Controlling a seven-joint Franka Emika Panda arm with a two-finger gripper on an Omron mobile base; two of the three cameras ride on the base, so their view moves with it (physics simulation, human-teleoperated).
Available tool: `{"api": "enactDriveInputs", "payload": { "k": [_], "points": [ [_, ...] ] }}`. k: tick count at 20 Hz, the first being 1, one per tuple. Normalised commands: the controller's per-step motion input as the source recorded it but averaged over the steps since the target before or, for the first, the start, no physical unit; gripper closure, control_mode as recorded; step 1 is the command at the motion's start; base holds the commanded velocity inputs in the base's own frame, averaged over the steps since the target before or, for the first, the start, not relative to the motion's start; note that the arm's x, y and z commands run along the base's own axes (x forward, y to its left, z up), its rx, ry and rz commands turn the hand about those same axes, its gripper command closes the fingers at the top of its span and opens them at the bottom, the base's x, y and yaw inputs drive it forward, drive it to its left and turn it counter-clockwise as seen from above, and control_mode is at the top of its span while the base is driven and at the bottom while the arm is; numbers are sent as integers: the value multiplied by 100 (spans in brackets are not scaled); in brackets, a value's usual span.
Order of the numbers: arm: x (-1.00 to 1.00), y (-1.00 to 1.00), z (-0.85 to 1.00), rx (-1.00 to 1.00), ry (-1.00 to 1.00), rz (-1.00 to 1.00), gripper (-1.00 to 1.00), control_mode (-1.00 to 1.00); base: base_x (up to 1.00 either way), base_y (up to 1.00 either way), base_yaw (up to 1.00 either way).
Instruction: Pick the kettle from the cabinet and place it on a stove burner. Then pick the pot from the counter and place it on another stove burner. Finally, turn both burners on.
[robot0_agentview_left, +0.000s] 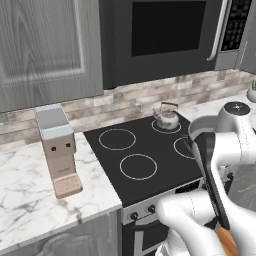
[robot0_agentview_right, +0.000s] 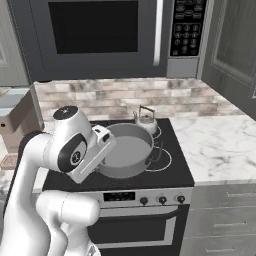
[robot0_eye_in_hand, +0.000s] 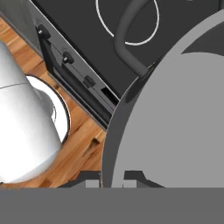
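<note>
The 2 small dark fingertips (robot0_eye_in_hand: 133, 176) of the two-finger gripper (robot0_eye_in_hand: 113, 178) are clenched on the thin rim of the wide shallow grey metal pot (robot0_agentview_right: 127, 150), one tip on each side of the wall. One dark loop handle (robot0_eye_in_hand: 127, 37) arches off that rim over a white ring on the black glass cooktop (robot0_agentview_left: 142, 150). The pot hangs over the cooktop's front right area, tilted slightly, its far edge close to the small rounded silver-grey kettle (robot0_agentview_right: 146, 120) with the tall arched brown handle. That kettle stands upright on the small back-right ring (robot0_agentview_left: 166, 127). Control knobs (robot0_agentview_right: 162, 200) line the stove front. White marble counter (robot0_agentview_right: 220, 145) with grey veins flanks the stove, and a grey wood-grain wall cabinet (robot0_agentview_left: 45, 45) hangs upper left.
</note>
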Motion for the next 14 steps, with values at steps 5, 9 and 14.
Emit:
{"api": "enactDriveInputs", "payload": {
  "k": [5,9,14],
  "points": [
    [38,-1,-4,2,0,0,100,-100,0,0,0],
    [34,-1,-7,2,0,0,100,-100,0,0,0],
    [29,-13,-11,3,0,0,100,-100,0,0,0]
  ]
}}
